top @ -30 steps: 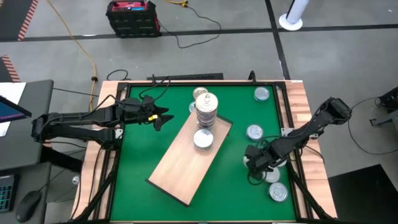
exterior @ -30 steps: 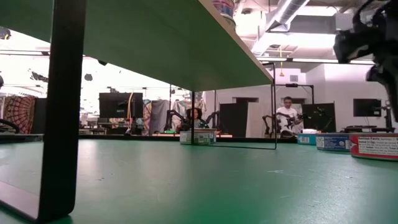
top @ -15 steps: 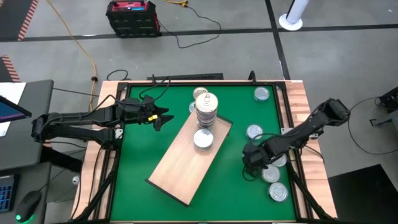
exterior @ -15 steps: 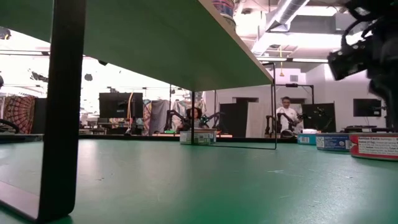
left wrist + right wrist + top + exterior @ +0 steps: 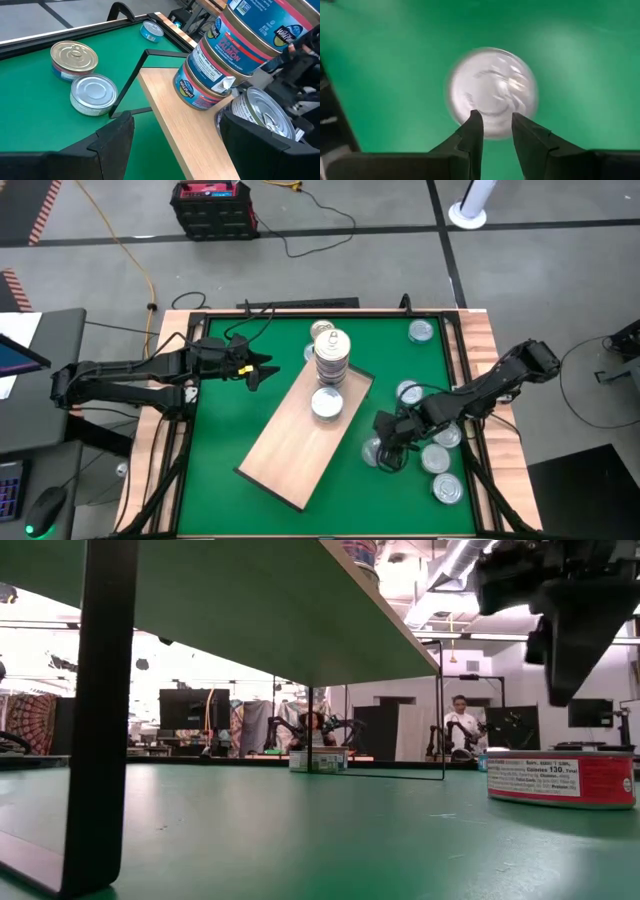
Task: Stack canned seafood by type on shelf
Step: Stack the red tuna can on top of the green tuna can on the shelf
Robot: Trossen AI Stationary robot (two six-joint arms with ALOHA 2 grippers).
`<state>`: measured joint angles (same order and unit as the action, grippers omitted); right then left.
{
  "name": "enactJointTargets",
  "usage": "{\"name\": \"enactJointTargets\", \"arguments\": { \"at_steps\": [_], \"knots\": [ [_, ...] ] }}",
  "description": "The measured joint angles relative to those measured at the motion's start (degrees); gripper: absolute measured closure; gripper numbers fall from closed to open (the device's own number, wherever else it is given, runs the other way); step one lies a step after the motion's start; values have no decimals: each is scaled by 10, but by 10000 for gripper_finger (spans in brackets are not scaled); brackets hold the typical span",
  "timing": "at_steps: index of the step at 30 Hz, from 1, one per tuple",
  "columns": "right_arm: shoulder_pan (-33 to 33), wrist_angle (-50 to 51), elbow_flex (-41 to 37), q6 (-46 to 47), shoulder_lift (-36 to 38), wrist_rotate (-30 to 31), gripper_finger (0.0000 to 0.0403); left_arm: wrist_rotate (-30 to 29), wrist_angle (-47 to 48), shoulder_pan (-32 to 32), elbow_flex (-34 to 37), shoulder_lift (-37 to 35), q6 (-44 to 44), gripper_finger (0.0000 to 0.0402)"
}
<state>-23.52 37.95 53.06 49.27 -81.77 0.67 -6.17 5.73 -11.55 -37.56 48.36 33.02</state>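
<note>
Silver tin point(image 5: 492, 92) directly beneath right hand point(image 5: 492, 131)

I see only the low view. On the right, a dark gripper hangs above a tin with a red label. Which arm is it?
Observer: It is the right gripper. The high view shows it over that tin, which sits on the green table beside the shelf.
Operator: Does it hold the tin?
Observer: No. In the right wrist view its fingers stand slightly apart above the silver lid, with nothing between them.
Operator: And the left arm?
Observer: The left gripper waits open at the other side of the shelf, facing a stack of tins that stands on it.
</note>
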Motion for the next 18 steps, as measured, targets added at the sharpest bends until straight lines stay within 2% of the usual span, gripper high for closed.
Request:
{"name": "enactJointTargets", "arguments": {
  "at_steps": [4, 10, 18],
  "knots": [
    [9, 25, -29, 40, 21, -4, 275, 0, 0, 0, 0, 0, 5, 120],
    [25, -53, -95, 67, 18, -31, 275, 1, -1, 0, 0, 0, 7, 120],
    [31, -66, -97, 68, 10, -23, 275, 15, 0, 0, 0, 0, 7, 120]
  ]
}}
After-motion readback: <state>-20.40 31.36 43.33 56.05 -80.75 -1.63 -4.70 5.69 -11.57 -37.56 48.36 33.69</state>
